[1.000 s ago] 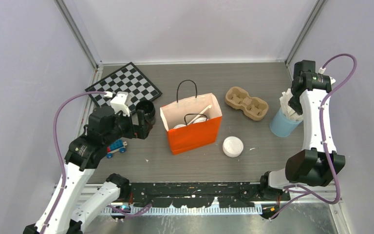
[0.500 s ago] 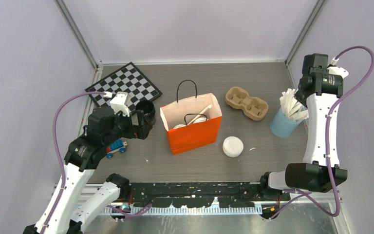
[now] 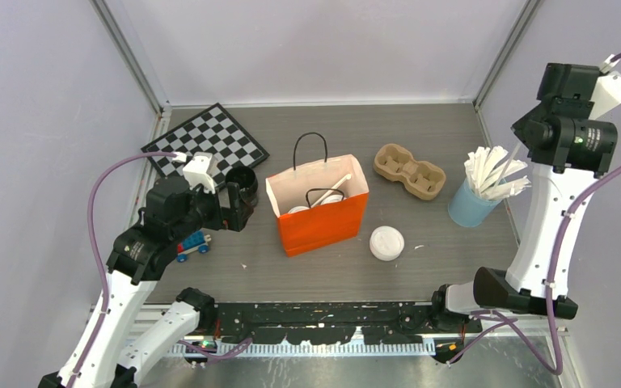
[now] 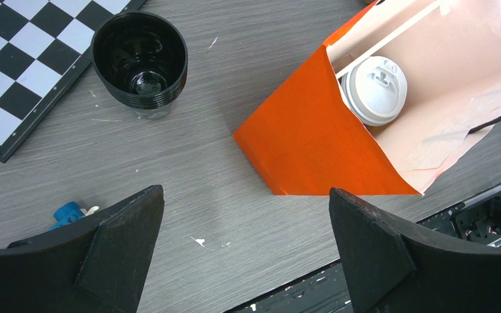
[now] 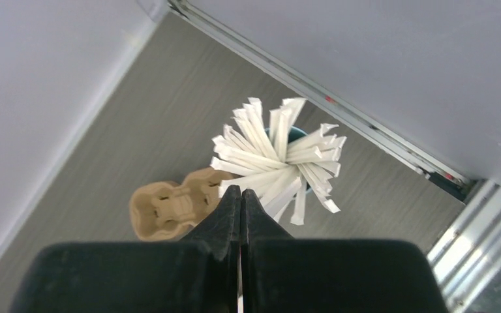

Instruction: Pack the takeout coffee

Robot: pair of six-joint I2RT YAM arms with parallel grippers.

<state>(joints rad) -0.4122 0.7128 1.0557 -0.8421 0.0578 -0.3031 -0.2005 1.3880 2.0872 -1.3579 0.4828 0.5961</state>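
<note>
Since the earlier frame the right arm has been lifted up and outward from the blue cup [image 3: 469, 208] of wrapped straws [image 5: 275, 153]. The right pincer [image 5: 241, 193] is pressed shut, and a wrapped straw can be made out in its grip. The left pincer [image 4: 244, 195] is spread wide and empty beside the orange bag [image 4: 313, 140], probably parked clear. The takeout coffee [image 4: 373, 89] is lodged upright inside the bag, judged packed.

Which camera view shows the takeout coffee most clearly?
The left wrist view: the takeout coffee sits inside the orange bag, its white sip lid plain. The top external view shows only small white patches in the bag; the right wrist view shows none of it.
</note>
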